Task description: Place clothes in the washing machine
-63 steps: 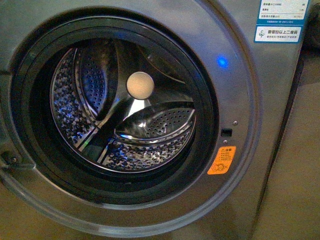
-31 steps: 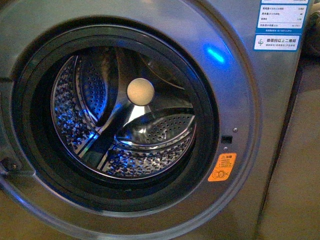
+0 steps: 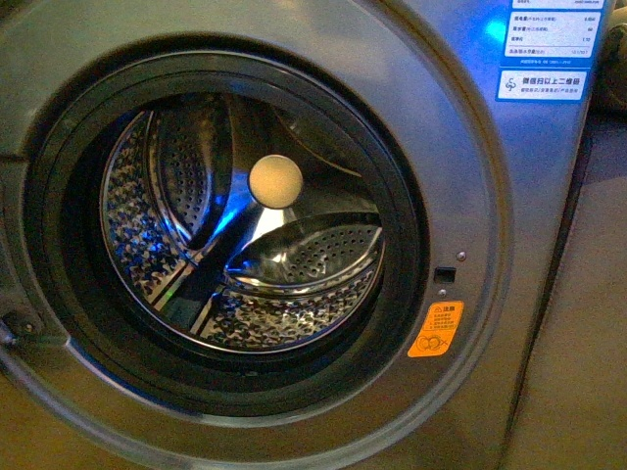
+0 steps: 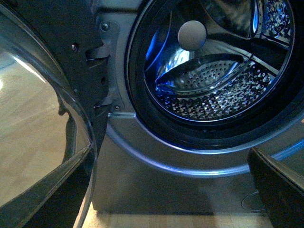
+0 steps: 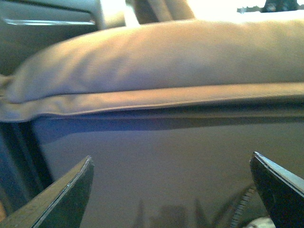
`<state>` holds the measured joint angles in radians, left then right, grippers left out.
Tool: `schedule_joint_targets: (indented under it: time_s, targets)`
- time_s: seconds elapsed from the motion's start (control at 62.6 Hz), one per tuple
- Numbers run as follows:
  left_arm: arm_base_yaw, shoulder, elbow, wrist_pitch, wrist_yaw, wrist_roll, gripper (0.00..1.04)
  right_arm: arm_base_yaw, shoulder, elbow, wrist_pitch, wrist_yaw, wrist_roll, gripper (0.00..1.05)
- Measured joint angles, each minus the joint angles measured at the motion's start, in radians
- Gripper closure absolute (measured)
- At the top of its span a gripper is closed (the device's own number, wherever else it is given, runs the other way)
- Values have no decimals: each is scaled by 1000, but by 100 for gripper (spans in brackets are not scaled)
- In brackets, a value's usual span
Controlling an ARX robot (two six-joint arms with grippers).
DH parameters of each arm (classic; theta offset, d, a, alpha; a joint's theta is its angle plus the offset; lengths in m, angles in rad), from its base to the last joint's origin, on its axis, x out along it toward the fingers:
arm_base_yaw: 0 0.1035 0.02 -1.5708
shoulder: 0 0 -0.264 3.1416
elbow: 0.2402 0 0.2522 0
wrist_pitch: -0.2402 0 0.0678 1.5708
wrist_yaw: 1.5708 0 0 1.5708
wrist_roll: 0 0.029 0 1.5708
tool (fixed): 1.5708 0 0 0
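The washing machine [image 3: 470,196] fills the front view, dark grey. Its black gasket [image 3: 402,225] rings an open porthole. The shiny perforated drum [image 3: 294,304] holds nothing I can see. An orange sticker [image 3: 434,330] sits right of the porthole, and a blue glow [image 3: 495,29] shows at the top. The clothes are out of view in every frame but the right wrist view, where a bit of white cloth shows at the bottom right. Neither arm shows in the front view. In the left wrist view my left gripper [image 4: 171,190] is open and empty, low before the machine's front [image 4: 142,175], below the drum [image 4: 223,90]. My right gripper [image 5: 173,194] is open and empty.
The open glass door [image 4: 28,118] hangs beside the left gripper on its hinge [image 4: 97,52]. A grey-brown panel [image 3: 578,323] stands right of the machine. The right wrist view faces a tan cushion [image 5: 166,57] above a plain panel [image 5: 166,161]. A wooden floor [image 4: 156,221] lies below.
The machine sits slightly lower in the front view than a second ago. The blue glow has shifted up and to the right on the front panel.
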<state>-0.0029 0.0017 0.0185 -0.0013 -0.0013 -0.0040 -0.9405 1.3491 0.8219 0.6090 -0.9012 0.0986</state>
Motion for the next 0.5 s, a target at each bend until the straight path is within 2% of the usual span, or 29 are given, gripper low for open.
schedule_joint_targets:
  time_s: [0.08,0.16,0.256,0.303,0.431,0.495]
  targets:
    - [0,0,0,0,0,0,7,-57,135,174,-141,53,-18,7]
    - [0,0,0,0,0,0,7,-129,302,402,-346,111,5,7]
    - [0,0,0,0,0,0,7,-191,452,598,-574,103,46,7]
    - [0,0,0,0,0,0,7,-227,553,712,-788,62,34,7]
    - [0,0,0,0,0,0,7,-252,675,787,-1027,71,-58,7]
    - [0,0,0,0,0,0,7,-254,728,799,-1056,101,-119,7]
